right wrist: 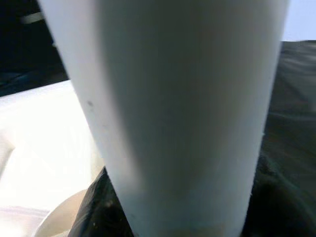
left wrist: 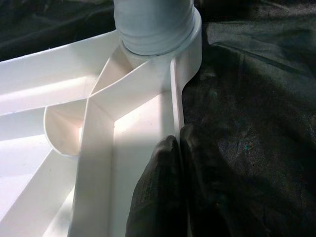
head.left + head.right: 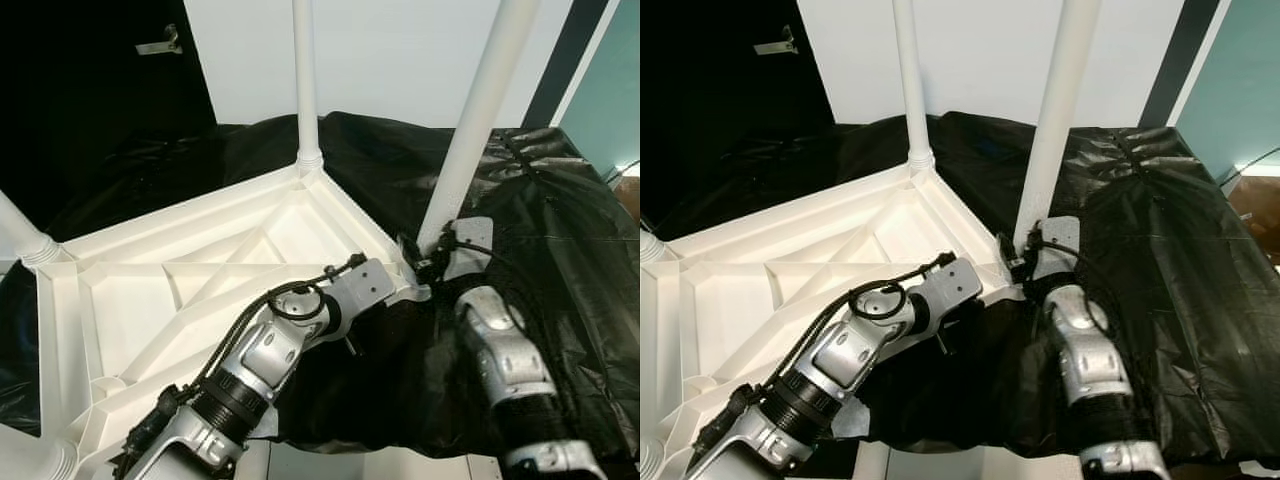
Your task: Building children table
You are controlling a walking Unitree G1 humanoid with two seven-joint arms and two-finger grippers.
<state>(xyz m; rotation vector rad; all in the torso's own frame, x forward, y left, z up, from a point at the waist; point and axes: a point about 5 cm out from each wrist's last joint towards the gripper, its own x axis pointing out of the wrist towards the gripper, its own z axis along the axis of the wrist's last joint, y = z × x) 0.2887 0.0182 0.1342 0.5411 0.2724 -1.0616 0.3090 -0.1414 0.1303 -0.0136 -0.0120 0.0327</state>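
A white plastic children's table (image 3: 150, 290) lies upside down on black sheeting, its ribbed underside facing up. White legs stand in its far corner (image 3: 306, 80) and left corner (image 3: 20, 235). Another white leg (image 3: 480, 110) rises, slightly tilted, from the near right corner socket (image 2: 158, 29). My right gripper (image 1: 182, 207) is shut on this leg just above the socket, with black fingers (image 1: 94, 207) on either side of it. My left gripper (image 2: 180, 187) is shut on the table's rim wall beside that corner, one finger inside and one outside.
Crumpled black plastic sheeting (image 3: 560, 240) covers the surface under and to the right of the table. A white wall stands behind, a dark door with a handle (image 3: 160, 42) at the back left, a teal wall (image 3: 610, 90) at the right. Light floor (image 3: 330, 465) shows at the near edge.
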